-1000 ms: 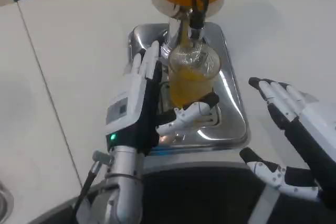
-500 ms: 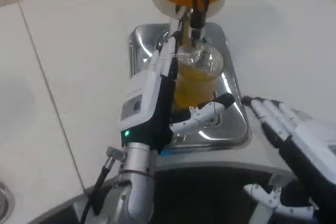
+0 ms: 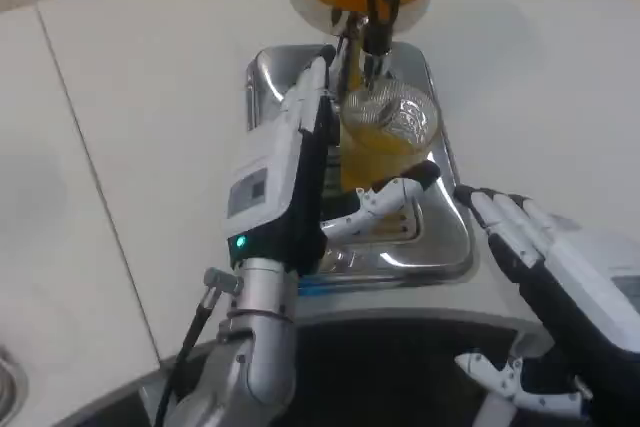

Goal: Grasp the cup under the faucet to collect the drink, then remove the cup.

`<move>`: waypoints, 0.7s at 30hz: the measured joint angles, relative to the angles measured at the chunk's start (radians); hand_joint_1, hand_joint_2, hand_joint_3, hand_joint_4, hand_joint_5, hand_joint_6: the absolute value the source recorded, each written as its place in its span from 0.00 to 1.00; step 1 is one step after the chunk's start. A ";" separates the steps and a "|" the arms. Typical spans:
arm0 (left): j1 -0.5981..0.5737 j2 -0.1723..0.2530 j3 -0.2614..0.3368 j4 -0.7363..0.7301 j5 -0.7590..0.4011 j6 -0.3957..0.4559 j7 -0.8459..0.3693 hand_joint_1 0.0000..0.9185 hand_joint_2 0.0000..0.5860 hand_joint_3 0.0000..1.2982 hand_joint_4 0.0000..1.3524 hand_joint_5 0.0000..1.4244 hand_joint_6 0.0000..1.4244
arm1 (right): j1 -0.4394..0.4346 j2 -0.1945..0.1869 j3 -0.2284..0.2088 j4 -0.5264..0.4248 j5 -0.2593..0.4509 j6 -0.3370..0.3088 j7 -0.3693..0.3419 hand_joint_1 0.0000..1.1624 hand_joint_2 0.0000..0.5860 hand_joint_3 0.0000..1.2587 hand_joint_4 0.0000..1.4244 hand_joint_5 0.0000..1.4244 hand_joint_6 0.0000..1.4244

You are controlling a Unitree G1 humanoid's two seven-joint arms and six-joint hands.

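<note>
Cup (image 3: 388, 142) under faucet (image 3: 375, 22) — not yet gripped by left robot hand (image 3: 300, 172).

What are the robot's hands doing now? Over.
Left hand open beside cup of juice under faucet. Right hand open beside tray. Nothing blocking.

The left robot hand (image 3: 300, 172) is showing a white back with a small grey marking, black sides, and white fingers tipped in black. A green light is glowing near its wrist, above a silver forearm (image 3: 255, 347) with a black cable running alongside. The right robot hand (image 3: 560, 287) is wearing a white back over black, with black-tipped fingers.
</note>
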 measured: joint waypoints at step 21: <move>-0.007 -0.023 -0.013 0.055 -0.035 0.008 -0.033 0.43 0.07 0.00 0.00 0.08 0.11 | -0.016 0.022 -0.006 -0.024 0.013 0.061 0.063 0.48 0.64 0.00 0.00 0.00 0.04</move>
